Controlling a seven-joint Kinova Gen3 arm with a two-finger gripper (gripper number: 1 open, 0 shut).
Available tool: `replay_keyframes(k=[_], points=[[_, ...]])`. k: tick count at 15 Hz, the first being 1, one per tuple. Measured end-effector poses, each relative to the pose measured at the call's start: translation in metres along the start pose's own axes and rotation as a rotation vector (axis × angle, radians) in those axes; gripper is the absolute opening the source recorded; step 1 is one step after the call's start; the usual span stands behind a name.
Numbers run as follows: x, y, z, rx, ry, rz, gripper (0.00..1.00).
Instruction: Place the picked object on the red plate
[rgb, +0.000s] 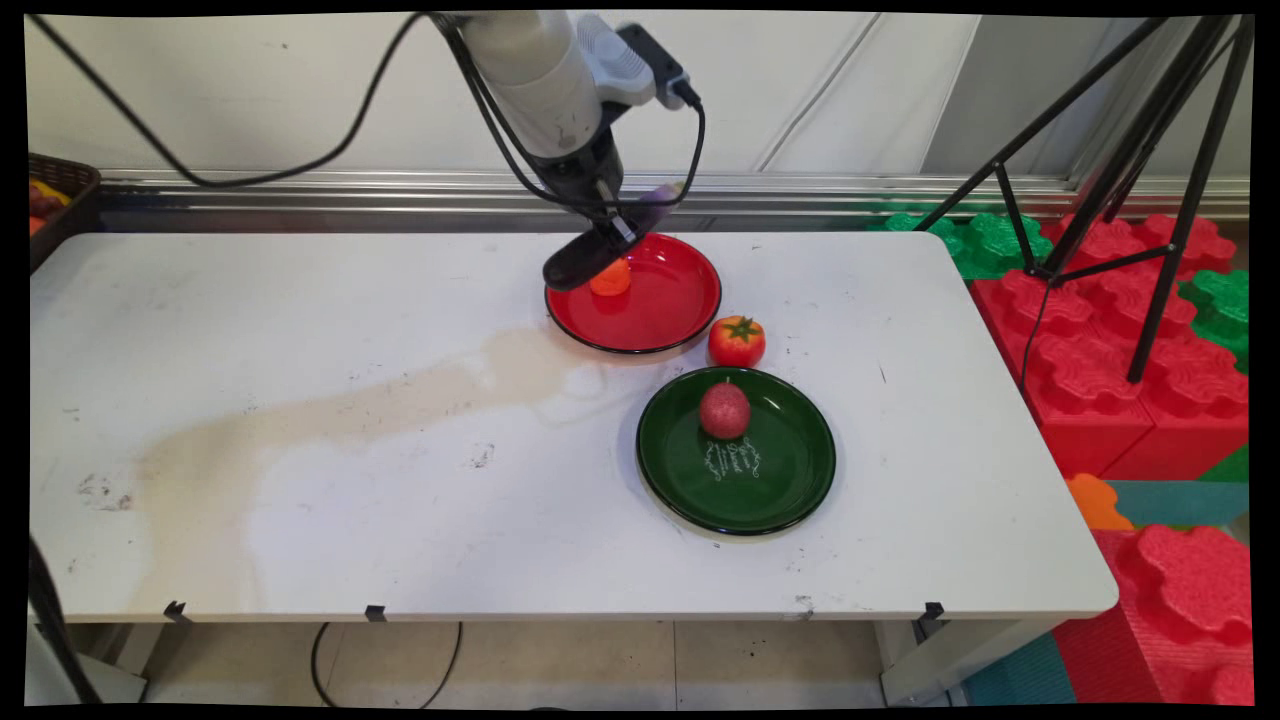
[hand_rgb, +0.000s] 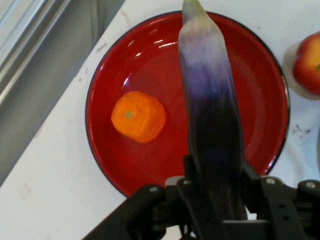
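Eggplant (hand_rgb: 210, 125) in gripper (hand_rgb: 215, 200) above red plate (rgb: 670, 310) (stained white table (rgb: 300, 430)).

We see the white table (rgb: 400, 520), stained tan across its left half. On it sit a red plate (rgb: 665, 315) at the back, a tomato (rgb: 737, 341) just beside it, and a green plate (rgb: 770, 480) nearer us.

A tomato (rgb: 737, 341) sits between two plates on the worktop (rgb: 300, 420). A tripod (rgb: 1120, 180) stands over foam blocks (rgb: 1100, 330). A basket (rgb: 60, 200) sits far left.
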Motion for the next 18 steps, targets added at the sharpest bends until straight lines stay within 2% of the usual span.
replay_keyframes(k=[10,18], points=[[0.021,-0.017,0.092,-0.087,-0.053,0.056,0.0],[0.024,-0.023,0.128,-0.123,-0.077,0.067,0.0]])
